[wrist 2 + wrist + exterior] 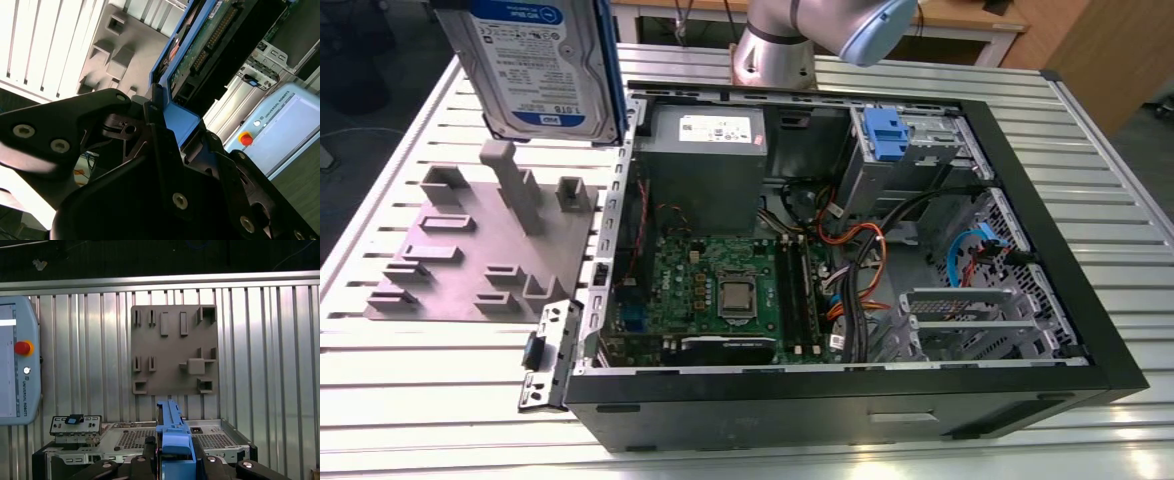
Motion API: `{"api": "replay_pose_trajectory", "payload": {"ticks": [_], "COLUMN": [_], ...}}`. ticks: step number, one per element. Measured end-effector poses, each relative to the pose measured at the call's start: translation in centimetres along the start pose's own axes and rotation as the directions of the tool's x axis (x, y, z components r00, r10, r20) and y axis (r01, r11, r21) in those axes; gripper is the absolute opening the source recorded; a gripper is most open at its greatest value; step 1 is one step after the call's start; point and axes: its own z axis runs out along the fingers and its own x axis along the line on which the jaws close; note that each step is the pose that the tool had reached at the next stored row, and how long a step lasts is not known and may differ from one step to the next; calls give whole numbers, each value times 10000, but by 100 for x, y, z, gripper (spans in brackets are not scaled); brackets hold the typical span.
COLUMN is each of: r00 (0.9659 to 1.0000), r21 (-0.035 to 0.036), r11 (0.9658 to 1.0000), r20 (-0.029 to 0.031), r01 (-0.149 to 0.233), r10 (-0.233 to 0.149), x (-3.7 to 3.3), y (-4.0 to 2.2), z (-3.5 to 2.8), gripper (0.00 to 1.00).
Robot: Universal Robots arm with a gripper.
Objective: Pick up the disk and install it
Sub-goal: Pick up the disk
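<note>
Disk (547, 65) is up in the air at the far side of the scene, toward the exterior view's left. It is held upright with its white-and-blue label facing the exterior camera and its top edge cut off by the frame. It hangs over the far part of the grey fixture plate (480, 240), which lies flat on the slatted metal table (400, 400) just left of the open computer case (1014, 230). In the exterior view the disk's lower edge lines up just above one of the plate's posts; cannot tell whether there is a gap. Gripper (182, 120): the black fingers (155, 107) are closed in tight on the disk's blue rail from both sides, with nothing else in their grasp. In the first wrist view the same clamp (175, 452) shows the rail edge-on, running away from the camera. The second wrist view shows the disk's green circuit-board underside. Robot arm (787, 40) stands at the far edge of the table, behind the case. Inside the case are a grey power-supply box (707, 150) at far left, the motherboard (720, 280) near it, and a small blue latch piece (886, 135) at far right. A teach pendant (15, 360) with a red button lies on the table.
</note>
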Motion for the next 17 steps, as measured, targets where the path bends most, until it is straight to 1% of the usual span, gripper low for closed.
{"api": "replay_pose_trajectory", "payload": {"ticks": [7, 11, 17], "r00": [10000, 10000, 10000], "r21": [0, 0, 0], "r11": [10000, 10000, 10000], "r20": [0, 0, 0], "r01": [-1, 0, 0], "r10": [1, 0, 0], "x": [0, -1, -1], "y": [-6, -21, -22], "z": [0, 0, 0], "gripper": [36, 36, 36]}}
